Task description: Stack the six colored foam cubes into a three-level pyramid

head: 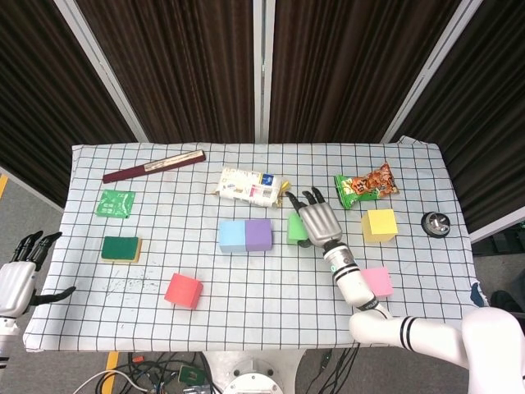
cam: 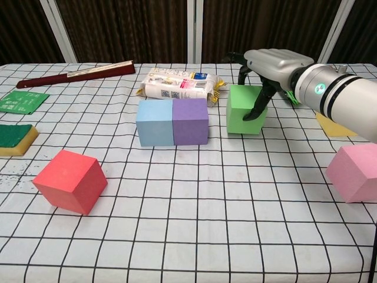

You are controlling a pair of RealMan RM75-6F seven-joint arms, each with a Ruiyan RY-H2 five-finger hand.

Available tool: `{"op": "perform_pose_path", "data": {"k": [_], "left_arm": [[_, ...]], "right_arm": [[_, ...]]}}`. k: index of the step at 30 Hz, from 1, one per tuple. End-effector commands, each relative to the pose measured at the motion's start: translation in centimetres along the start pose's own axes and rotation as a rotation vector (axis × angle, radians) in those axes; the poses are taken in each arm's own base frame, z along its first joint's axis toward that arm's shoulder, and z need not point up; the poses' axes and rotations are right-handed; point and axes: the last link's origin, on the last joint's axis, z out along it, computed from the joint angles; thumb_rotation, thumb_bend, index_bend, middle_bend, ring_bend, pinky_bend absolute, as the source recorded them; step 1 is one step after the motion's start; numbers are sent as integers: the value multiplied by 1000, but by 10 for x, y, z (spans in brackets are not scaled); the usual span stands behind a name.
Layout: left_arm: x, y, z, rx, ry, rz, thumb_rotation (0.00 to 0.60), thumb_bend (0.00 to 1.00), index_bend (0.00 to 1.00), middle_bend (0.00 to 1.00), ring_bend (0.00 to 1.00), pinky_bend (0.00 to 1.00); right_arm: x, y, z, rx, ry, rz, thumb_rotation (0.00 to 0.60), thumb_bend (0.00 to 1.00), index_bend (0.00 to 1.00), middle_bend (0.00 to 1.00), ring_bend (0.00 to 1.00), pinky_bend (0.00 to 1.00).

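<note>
The blue cube (head: 232, 235) (cam: 154, 122) and purple cube (head: 258, 235) (cam: 190, 121) stand touching side by side mid-table. My right hand (head: 317, 222) (cam: 268, 65) grips the green cube (head: 294, 228) (cam: 240, 112) from the right, thumb on its near face, a small gap right of the purple cube. The yellow cube (head: 380, 224) (cam: 333, 125) sits further right, partly hidden by my arm in the chest view. The pink cube (head: 377, 281) (cam: 355, 172) lies near the right front. The red cube (head: 183, 290) (cam: 69, 180) sits tilted at the front left. My left hand (head: 20, 275) hangs open off the table's left edge.
A white packet (head: 250, 187) lies behind the blue and purple cubes, and a snack bag (head: 367, 185) behind the yellow cube. A dark red folded fan (head: 153, 166), a green sachet (head: 115, 203) and a green sponge (head: 120, 248) occupy the left side. A black round object (head: 435, 223) sits at the right edge.
</note>
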Motion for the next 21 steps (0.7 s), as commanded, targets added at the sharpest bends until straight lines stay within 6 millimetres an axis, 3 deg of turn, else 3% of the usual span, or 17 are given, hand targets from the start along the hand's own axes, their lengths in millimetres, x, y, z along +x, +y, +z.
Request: {"op": "perform_pose_path", "data": {"k": [1,9,21], "left_arm": [[-1,0,1,3,1,-5,600,0,99,129,0,30],[-1,1,4,6,3,-10,600,0,99,129,0,30],[-3,-3,4,23,-15,-30,600,0,98,124,0,30]], "right_arm": [[-2,-5,4,56,-3,-40,600,94,0,579,98,0],[-13,-14,9,63,-30,-32,600,94,0,578,98,0],[-12,-26,15,10,-73,45,600,94,0,576,98,0]]}}
